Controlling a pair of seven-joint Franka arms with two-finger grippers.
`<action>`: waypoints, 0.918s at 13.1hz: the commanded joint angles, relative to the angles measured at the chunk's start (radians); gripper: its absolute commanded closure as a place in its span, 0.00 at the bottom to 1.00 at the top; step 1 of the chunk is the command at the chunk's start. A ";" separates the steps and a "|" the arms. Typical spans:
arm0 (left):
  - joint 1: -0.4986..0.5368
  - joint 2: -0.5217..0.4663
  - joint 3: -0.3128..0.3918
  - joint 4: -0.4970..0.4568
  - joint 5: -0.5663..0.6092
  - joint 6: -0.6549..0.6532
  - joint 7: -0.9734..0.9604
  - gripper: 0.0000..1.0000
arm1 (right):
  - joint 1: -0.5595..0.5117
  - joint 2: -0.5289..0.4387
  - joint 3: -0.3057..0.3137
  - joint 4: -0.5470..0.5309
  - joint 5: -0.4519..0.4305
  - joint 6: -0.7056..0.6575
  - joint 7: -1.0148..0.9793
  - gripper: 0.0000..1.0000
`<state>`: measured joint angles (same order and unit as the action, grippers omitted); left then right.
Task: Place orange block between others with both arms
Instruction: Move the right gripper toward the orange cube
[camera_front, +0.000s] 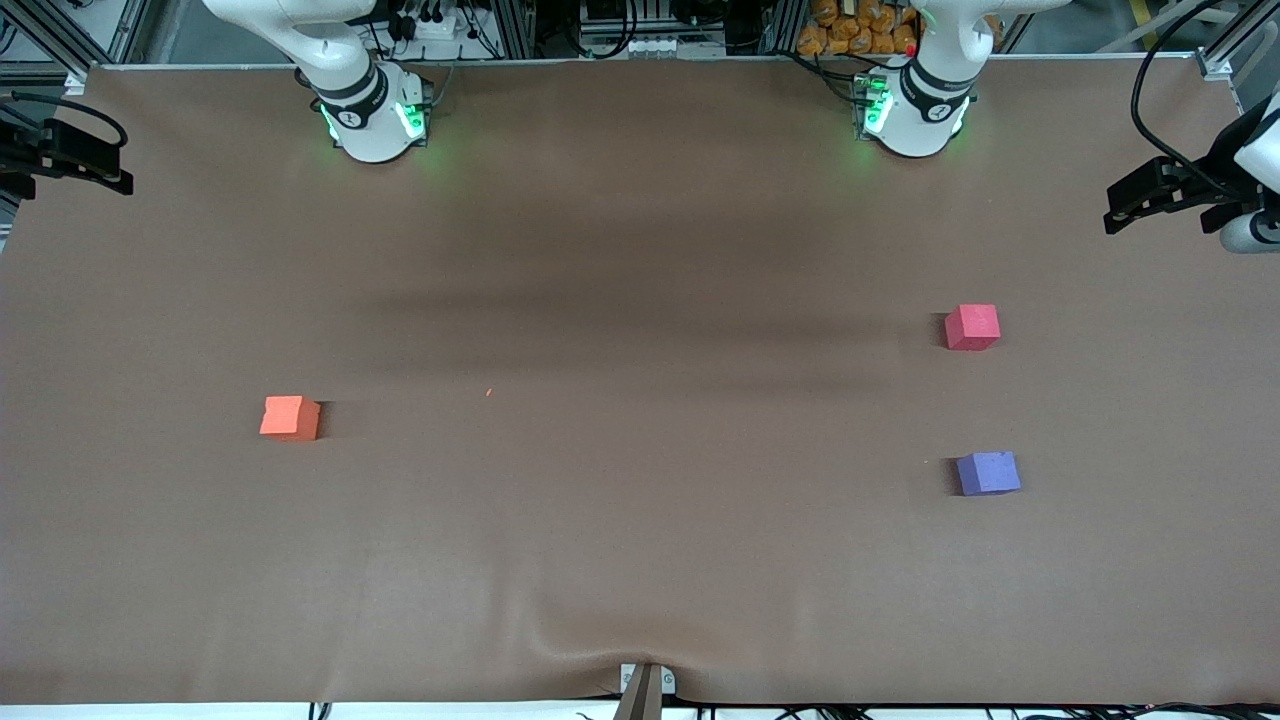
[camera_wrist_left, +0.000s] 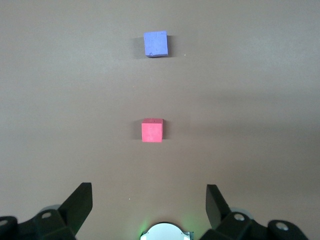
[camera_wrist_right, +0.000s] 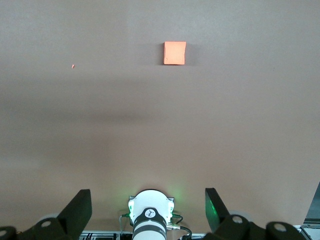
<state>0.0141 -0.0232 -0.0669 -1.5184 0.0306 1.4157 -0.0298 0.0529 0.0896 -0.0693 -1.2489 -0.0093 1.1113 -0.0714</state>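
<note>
The orange block (camera_front: 290, 417) sits on the brown bench (camera_front: 640, 520) toward the right arm's end, alone. Toward the left arm's end stand the pink-red cube (camera_front: 972, 327) and, nearer the front camera, the purple-blue cube (camera_front: 988, 473), well apart. The left gripper (camera_wrist_left: 149, 204) hangs high over the bench, jaws spread wide and empty. The right gripper (camera_wrist_right: 148, 204) does likewise, jaws wide and empty. A tiny orange speck (camera_front: 489, 392), possibly a foam crumb, lies near mid-bench.
</note>
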 joint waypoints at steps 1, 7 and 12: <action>0.006 0.005 -0.005 0.015 0.009 -0.014 0.016 0.00 | 0.002 -0.017 0.006 -0.003 0.003 -0.008 0.013 0.00; 0.004 0.008 -0.005 0.035 0.011 -0.014 0.013 0.00 | -0.005 -0.007 -0.001 -0.010 0.015 0.024 0.012 0.00; 0.004 0.015 -0.004 0.027 -0.001 -0.008 0.005 0.00 | -0.007 0.050 -0.001 -0.121 0.014 0.198 0.013 0.00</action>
<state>0.0144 -0.0203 -0.0663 -1.5071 0.0306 1.4158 -0.0298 0.0522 0.1215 -0.0722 -1.3247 -0.0059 1.2631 -0.0712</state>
